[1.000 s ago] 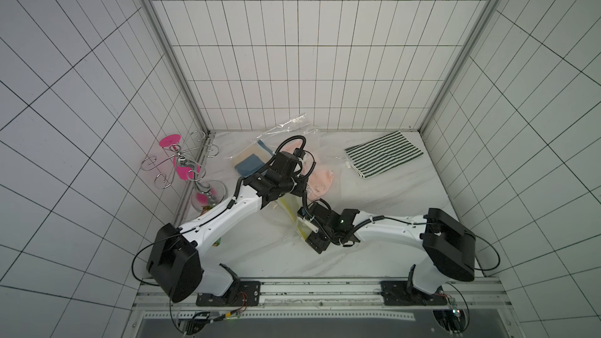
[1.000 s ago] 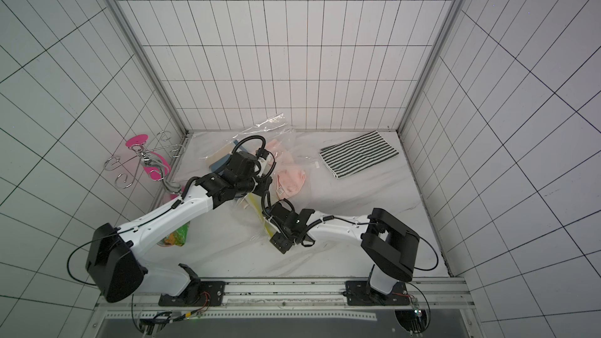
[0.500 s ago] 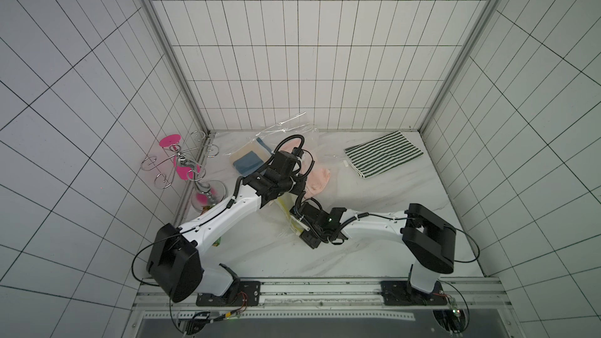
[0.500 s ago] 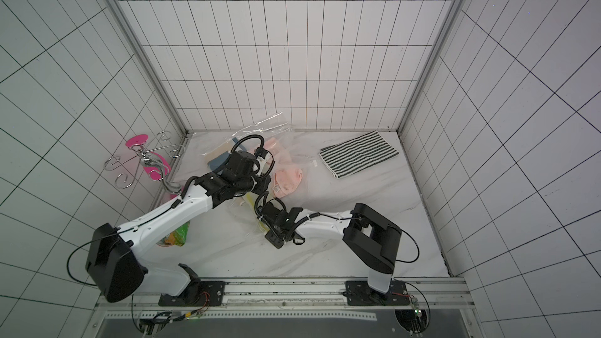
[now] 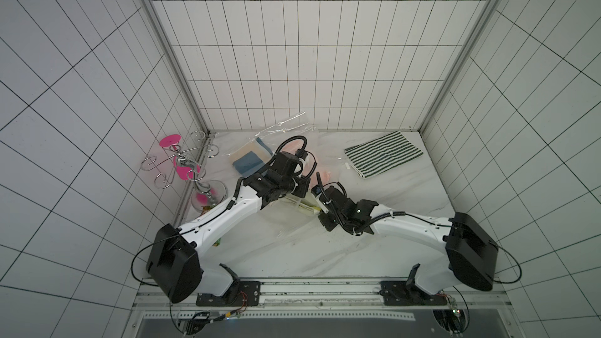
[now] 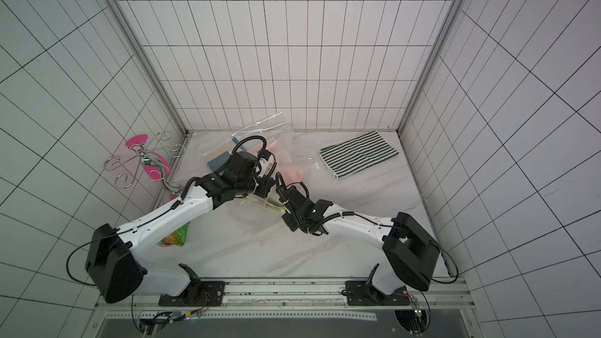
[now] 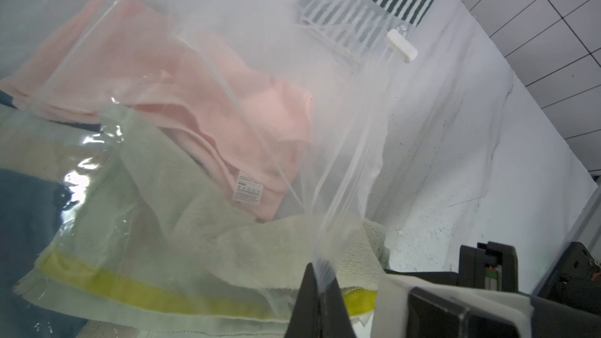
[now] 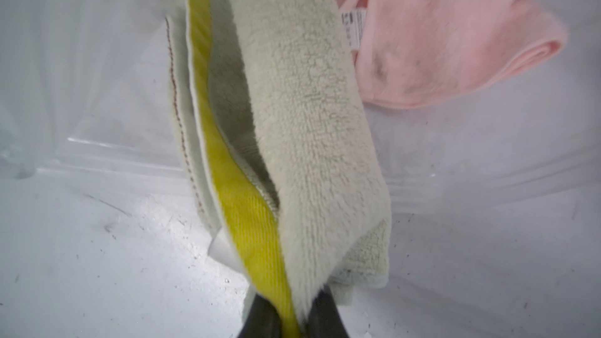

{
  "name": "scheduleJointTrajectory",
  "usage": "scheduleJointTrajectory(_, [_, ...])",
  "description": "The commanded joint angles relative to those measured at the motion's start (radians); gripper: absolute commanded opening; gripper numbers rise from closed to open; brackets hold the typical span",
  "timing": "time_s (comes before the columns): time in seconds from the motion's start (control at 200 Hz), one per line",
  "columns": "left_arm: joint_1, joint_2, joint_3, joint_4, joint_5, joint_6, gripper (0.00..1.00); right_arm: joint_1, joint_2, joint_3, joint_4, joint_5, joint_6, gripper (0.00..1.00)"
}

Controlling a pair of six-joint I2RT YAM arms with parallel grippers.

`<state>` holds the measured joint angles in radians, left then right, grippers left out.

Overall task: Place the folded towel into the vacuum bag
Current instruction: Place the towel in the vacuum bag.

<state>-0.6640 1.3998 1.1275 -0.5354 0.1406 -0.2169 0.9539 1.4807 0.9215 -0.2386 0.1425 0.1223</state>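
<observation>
The left pincer (image 7: 320, 297) is closed tight on a pinch of the vacuum bag (image 7: 341, 99), holding the clear film up off the tabletop (image 5: 325, 248). The right pincer (image 8: 289, 320) is clamped on the near end of the folded towel (image 8: 309, 108), a cream terry cloth with a yellow woven band, gripping it at the band. The towel's far part lies past the bag's zip strip (image 8: 113, 160), under the lifted film and against a pink towel (image 7: 201, 86). Its gripped end is on the near side of the strip.

A white care label (image 7: 248, 187) is sewn to the pink towel. It bears a row of small symbols and lines of print too fine to read. A blue towel (image 5: 248, 164) also lies inside the bag. A white slider clip (image 7: 401, 46) sits on the bag's edge. A green-and-white striped towel (image 5: 383, 154) lies outside the bag, near the back wall.
</observation>
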Motion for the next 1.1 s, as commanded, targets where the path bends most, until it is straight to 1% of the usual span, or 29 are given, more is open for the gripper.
scheduleJointTrajectory(0.0, [-0.067, -0.019, 0.026, -0.015, 0.053, 0.024, 0.00, -0.018, -0.024, 0.024, 0.130, 0.007, -0.070, 0.00])
scheduleJointTrajectory(0.125, [-0.080, -0.030, 0.036, -0.017, 0.068, 0.012, 0.00, -0.045, 0.026, 0.074, 0.217, -0.082, -0.090, 0.00])
scheduleJointTrajectory(0.225, [-0.078, -0.050, 0.045, -0.002, 0.055, 0.001, 0.00, -0.060, 0.068, 0.071, 0.351, -0.159, -0.038, 0.00])
scheduleJointTrajectory(0.295, [-0.079, -0.060, 0.039, 0.025, 0.053, 0.001, 0.00, -0.058, 0.078, 0.059, 0.450, -0.176, 0.000, 0.00])
scheduleJointTrajectory(0.42, [-0.078, -0.052, 0.032, 0.045, 0.061, -0.002, 0.00, -0.066, 0.072, 0.005, 0.651, -0.172, 0.106, 0.00])
scheduleJointTrajectory(0.485, [-0.078, -0.045, 0.034, 0.044, 0.068, -0.004, 0.00, -0.066, 0.065, -0.028, 0.714, -0.120, 0.163, 0.00])
scheduleJointTrajectory(0.545, [-0.078, -0.043, 0.041, 0.041, 0.080, -0.010, 0.00, -0.069, 0.060, -0.104, 0.829, -0.057, 0.235, 0.00])
scheduleJointTrajectory(0.6, [-0.079, -0.045, 0.045, 0.043, 0.092, -0.019, 0.00, -0.073, 0.075, -0.168, 0.956, -0.037, 0.304, 0.00])
scheduleJointTrajectory(0.64, [-0.078, -0.045, 0.048, 0.048, 0.104, -0.025, 0.00, -0.073, 0.101, -0.187, 1.011, -0.034, 0.332, 0.00])
scheduleJointTrajectory(0.785, [-0.089, -0.037, 0.061, 0.057, 0.149, -0.048, 0.00, -0.075, 0.236, -0.190, 1.111, -0.077, 0.449, 0.00])
scheduleJointTrajectory(0.87, [-0.112, -0.024, 0.070, 0.054, 0.138, -0.045, 0.00, -0.075, 0.295, -0.177, 1.131, -0.103, 0.498, 0.00])
scheduleJointTrajectory(0.95, [-0.124, -0.013, 0.074, 0.055, 0.129, -0.046, 0.00, -0.070, 0.345, -0.131, 1.128, -0.168, 0.502, 0.00])
scheduleJointTrajectory(0.985, [-0.126, -0.010, 0.076, 0.056, 0.124, -0.048, 0.00, -0.064, 0.358, -0.114, 1.116, -0.172, 0.499, 0.00])
scheduleJointTrajectory(1.024, [-0.126, -0.007, 0.081, 0.055, 0.121, -0.046, 0.00, -0.056, 0.371, -0.110, 1.143, -0.174, 0.484, 0.00])
scheduleJointTrajectory(1.094, [-0.126, -0.005, 0.088, 0.051, 0.115, -0.043, 0.00, -0.054, 0.384, -0.076, 1.125, -0.223, 0.460, 0.00])
